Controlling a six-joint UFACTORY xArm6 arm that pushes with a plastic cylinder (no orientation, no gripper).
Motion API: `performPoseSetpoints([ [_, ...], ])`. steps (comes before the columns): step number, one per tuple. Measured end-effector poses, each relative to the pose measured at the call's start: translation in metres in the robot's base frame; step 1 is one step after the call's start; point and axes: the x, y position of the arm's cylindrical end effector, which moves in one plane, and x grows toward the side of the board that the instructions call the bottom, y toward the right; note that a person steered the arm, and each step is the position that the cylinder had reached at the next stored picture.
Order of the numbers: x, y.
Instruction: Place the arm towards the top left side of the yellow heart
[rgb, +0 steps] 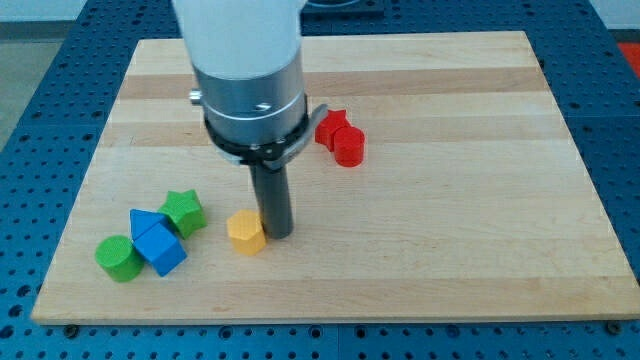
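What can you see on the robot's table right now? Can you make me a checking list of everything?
Surface: wooden board, pale, lying on a blue perforated base.
Job's things: yellow block, near the view's bottom; its shape looks six-sided.
My tip: right beside the yellow block, on its right in the view, seemingly touching it; not at its top left.
Clutter: green star, two blue blocks and a green cylinder bunched at the view's lower left; two red blocks close together near the top middle.
Grippers: none; the arm ends in a rod.
Cables: nothing seen.
Surroundings: the blue base shows, with pale grey beyond it at the top corners.
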Motion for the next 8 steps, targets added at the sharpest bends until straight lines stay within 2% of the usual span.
performPoseSetpoints([
  [3,0.006,-0.032],
  [8,-0.121,-0.031],
])
